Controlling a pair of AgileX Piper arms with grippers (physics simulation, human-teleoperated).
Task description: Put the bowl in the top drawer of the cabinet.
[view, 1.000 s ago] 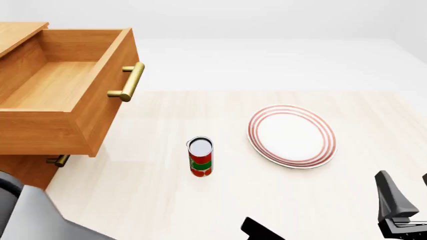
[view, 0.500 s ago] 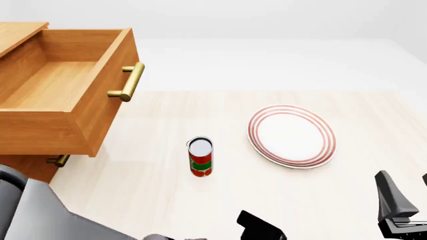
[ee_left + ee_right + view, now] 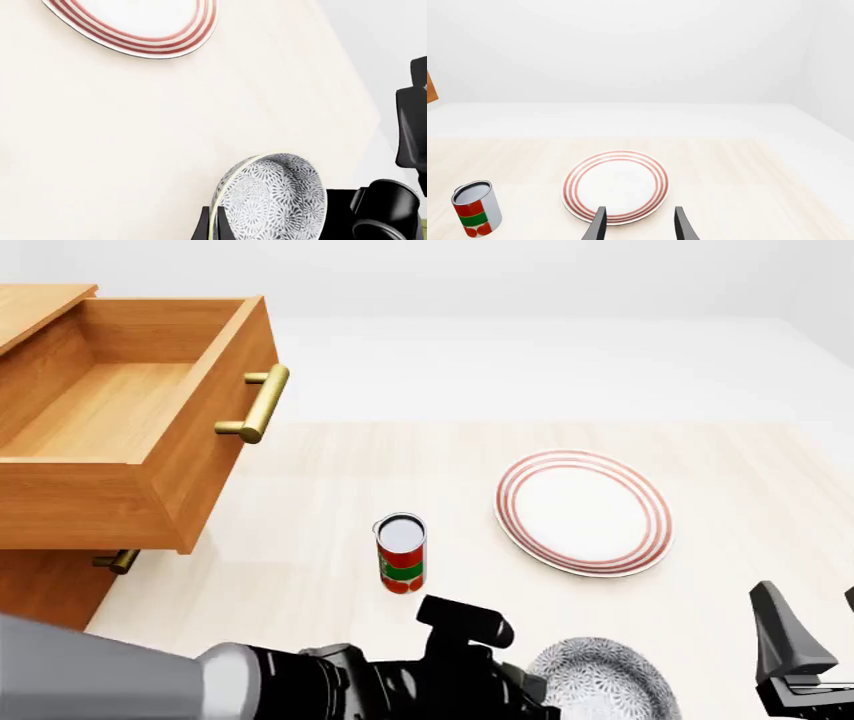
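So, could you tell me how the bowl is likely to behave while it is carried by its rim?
The bowl looks rigid and glazed, so the left gripper's thin edge hold may slip. It hangs tilted, so it could swing. It is probably fragile if dropped on the table.

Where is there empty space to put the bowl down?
The open top drawer shows a bare wooden floor with nothing in it. On the table, open patches lie between the drawer's brass handle and the red-ringed plate, and beyond the plate. It is crowded near the front edge, where the left gripper holds the bowl by the can.
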